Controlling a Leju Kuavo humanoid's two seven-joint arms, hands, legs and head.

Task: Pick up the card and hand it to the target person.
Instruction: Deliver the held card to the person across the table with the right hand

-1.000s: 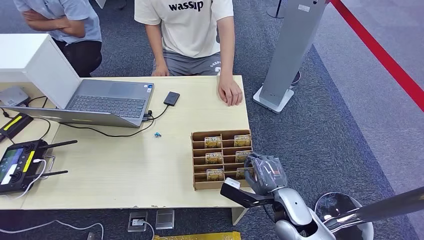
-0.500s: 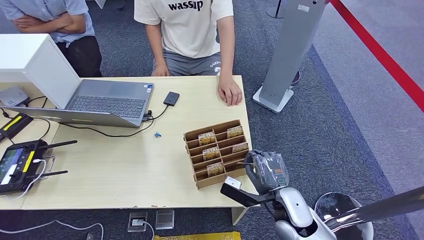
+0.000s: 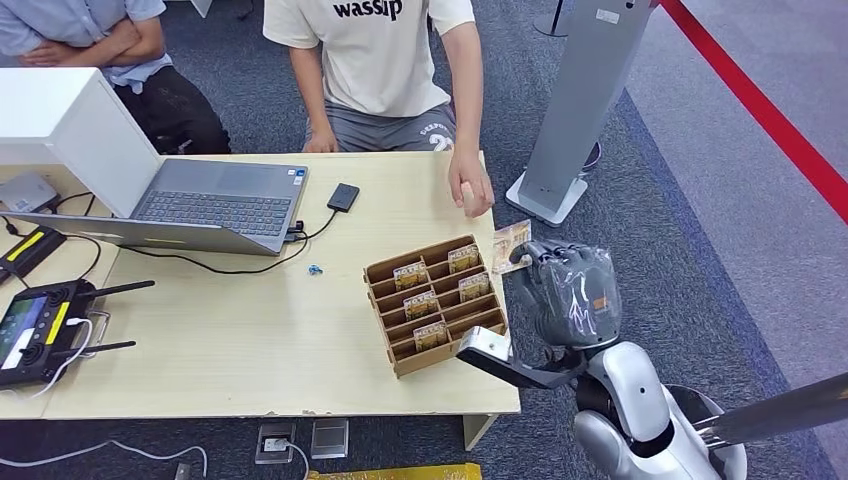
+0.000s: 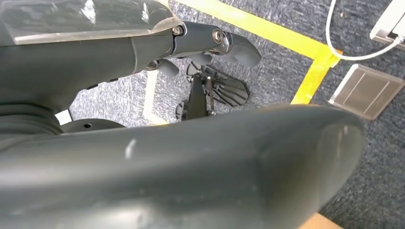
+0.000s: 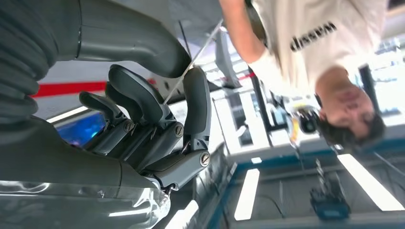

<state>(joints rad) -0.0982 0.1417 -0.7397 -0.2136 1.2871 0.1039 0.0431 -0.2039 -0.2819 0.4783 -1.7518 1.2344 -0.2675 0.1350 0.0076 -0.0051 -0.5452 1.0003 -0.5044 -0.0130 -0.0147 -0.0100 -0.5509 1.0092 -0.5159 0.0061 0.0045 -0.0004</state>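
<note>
- Pale wood-grain table [image 3: 260, 330], rectangular, smooth and matte, on dark blue-grey carpet [image 3: 660, 230] with a fine woven texture.
- Red stripe [image 3: 770, 110] running diagonally over the carpet, well beyond the right hand [image 3: 572, 290].
- Tall grey metal stand [image 3: 585, 90] on a flat pale base, ahead of that hand and off the table's far corner.
- Right hand raised off the table's right edge, wrapped in clear glossy film over dark fingers, pinching the card [image 3: 510, 245] between thumb and fingers; in the right wrist view the card [image 5: 193, 62] seen edge-on as a thin pale line between thick thumb and finger.
- Card flat, rectangular, beige with a printed pattern, held in the air just past the fingertips, toward the table's far corner.
- Brown cardboard organizer [image 3: 435, 303], slotted into rows, just beside the hand on its inner side, standing askew to the table edge, with similar cards upright in several slots.
- Person's hand [image 3: 470, 190] resting on the far table edge, near the held card but apart from it; white printed T-shirt [image 3: 375, 50] above it.
- Farther across from the hand: open grey laptop [image 3: 215, 205], small black box [image 3: 343, 196] on a cable, black handheld controller [image 3: 35, 330] with antennas.
- Left hand [image 4: 200, 45] hanging over carpet with yellow tape [image 4: 305, 57]; dark fingers open, holding nothing.
</note>
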